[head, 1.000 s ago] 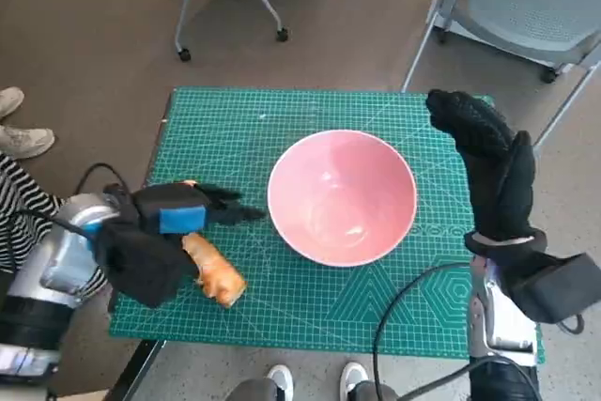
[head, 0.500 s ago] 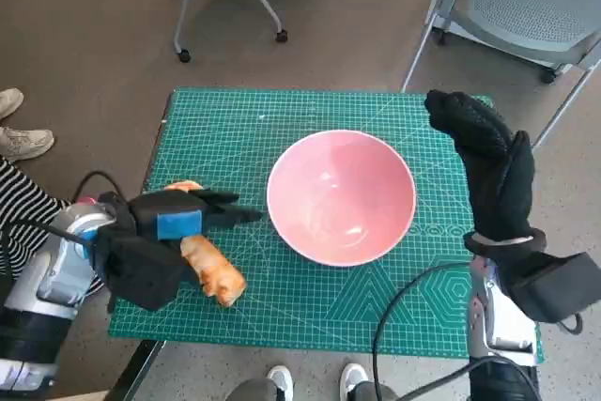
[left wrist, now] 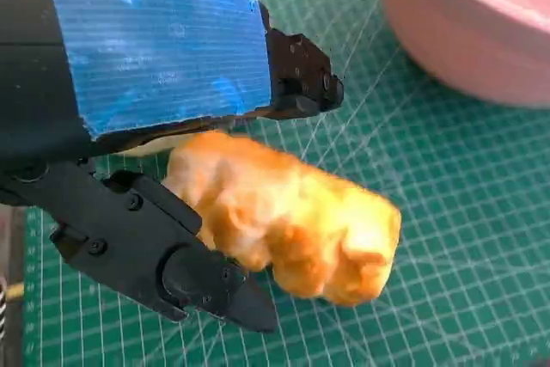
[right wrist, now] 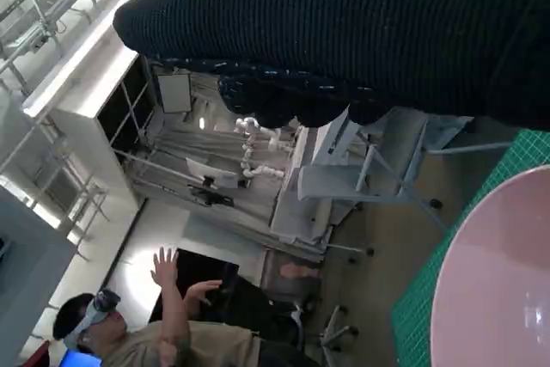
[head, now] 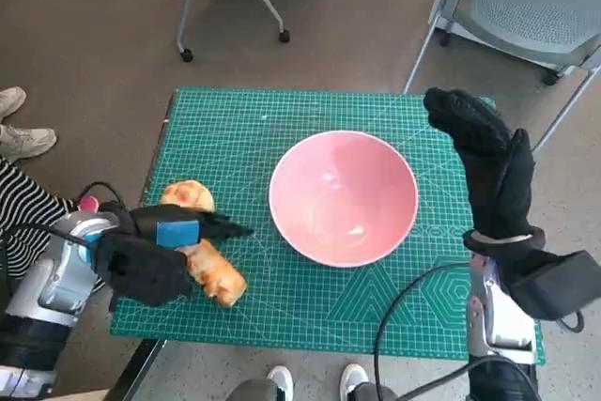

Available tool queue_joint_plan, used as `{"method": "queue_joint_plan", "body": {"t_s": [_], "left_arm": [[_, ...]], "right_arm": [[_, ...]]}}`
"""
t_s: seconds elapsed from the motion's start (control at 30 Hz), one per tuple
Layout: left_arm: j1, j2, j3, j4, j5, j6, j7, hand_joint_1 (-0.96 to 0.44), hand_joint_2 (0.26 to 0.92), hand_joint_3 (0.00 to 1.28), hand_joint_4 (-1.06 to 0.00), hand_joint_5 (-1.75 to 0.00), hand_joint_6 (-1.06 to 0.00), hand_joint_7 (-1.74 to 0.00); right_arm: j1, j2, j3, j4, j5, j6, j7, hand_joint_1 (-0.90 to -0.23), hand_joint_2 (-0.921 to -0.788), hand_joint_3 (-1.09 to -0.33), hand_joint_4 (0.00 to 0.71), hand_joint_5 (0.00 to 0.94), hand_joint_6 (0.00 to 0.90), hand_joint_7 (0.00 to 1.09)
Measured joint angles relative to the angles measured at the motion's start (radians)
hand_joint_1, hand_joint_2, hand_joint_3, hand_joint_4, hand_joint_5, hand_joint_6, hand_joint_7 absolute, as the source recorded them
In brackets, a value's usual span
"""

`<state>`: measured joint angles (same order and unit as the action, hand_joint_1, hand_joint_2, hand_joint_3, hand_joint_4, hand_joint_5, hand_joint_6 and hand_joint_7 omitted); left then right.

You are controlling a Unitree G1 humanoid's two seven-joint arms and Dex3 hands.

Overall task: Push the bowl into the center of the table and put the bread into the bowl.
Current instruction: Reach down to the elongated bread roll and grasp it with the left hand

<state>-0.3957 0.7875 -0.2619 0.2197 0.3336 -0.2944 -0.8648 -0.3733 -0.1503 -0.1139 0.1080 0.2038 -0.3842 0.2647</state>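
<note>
Green cutting mat (head: 244, 129) on small table: pink bowl (head: 343, 196) at centre. Bread (head: 212, 269) near left edge, left hand (head: 160, 249) over it, grasp indeterminate. Right hand (head: 484, 161) raised, fingers extended, empty.

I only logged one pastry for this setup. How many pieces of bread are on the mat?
2. One long bread lies at the left hand, under its fingers; a rounder bread sits just beyond that hand, left of the pink bowl. The hand may hide more.

Even indoor light, soft shadows; head view edges bowed; wrist close-ups perhaps blurred.
</note>
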Motion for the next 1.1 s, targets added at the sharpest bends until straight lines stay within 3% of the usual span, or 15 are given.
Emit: {"method": "queue_joint_plan", "body": {"t_s": [0.37,0.47,0.6,0.63,0.67,0.7,0.77,0.83,1.1], "left_arm": [[0.0,0.006,-0.021,0.012,0.063,-0.022,0.033,-0.03,0.698,0.01,-0.35,-0.02,-0.41,-0.04],[-0.001,0.006,-0.035,0.028,0.091,-0.032,0.052,-0.01,0.721,0.02,-0.42,-0.03,-0.48,-0.06],[-0.002,0.006,-0.049,0.054,0.133,-0.056,0.097,0.02,0.77,0.03,-0.6,-0.05,-0.69,-0.13],[-0.003,0.006,-0.051,0.063,0.14,-0.067,0.111,-0.06,0.8,0.03,-0.68,-0.08,-0.7,-0.34],[-0.004,0.006,-0.054,0.073,0.147,-0.082,0.129,-0.17,0.844,0.04,-0.77,-0.16,-0.69,-0.66],[-0.005,0.006,-0.055,0.083,0.158,-0.099,0.149,-0.24,0.872,0.06,-0.79,-0.28,-0.68,-0.87],[-0.009,0.006,-0.058,0.098,0.174,-0.13,0.183,-0.12,0.877,0.05,-0.8,-0.65,-0.7,-0.98],[-0.015,0.006,-0.061,0.12,0.183,-0.17,0.223,-0.05,0.88,0.05,-0.81,-0.87,-0.71,-1.04],[-0.038,0.007,-0.055,0.161,0.161,-0.269,0.263,0.0,0.894,0.04,-0.79,-1.0,-0.69,-1.15]], "right_arm": [[-0.005,0.003,0.001,0.017,-0.001,-0.001,0.0,-0.675,-0.921,-0.723,0.185,0.001,0.04,0.57],[-0.007,0.003,0.001,0.019,-0.001,-0.002,0.0,-0.672,-0.921,-0.723,0.185,0.001,0.037,0.57],[-0.011,0.003,0.001,0.024,0.0,-0.002,0.002,-0.67,-0.921,-0.725,0.186,0.001,0.035,0.57],[-0.011,0.003,0.001,0.025,0.0,-0.002,0.003,-0.67,-0.921,-0.725,0.186,0.002,0.035,0.57],[-0.012,0.003,0.001,0.025,0.0,-0.002,0.004,-0.67,-0.921,-0.725,0.187,0.002,0.035,0.57],[-0.012,0.003,0.001,0.026,0.0,-0.002,0.005,-0.67,-0.921,-0.725,0.187,0.002,0.036,0.57],[-0.012,0.003,0.001,0.026,0.0,-0.002,0.007,-0.67,-0.921,-0.725,0.188,0.002,0.036,0.57],[-0.012,0.003,0.001,0.027,0.0,-0.003,0.008,-0.67,-0.921,-0.724,0.188,0.002,0.036,0.57],[-0.013,0.003,-0.001,0.039,0.0,-0.006,0.011,-0.671,-0.921,-0.723,0.189,0.002,0.038,0.57]]}}
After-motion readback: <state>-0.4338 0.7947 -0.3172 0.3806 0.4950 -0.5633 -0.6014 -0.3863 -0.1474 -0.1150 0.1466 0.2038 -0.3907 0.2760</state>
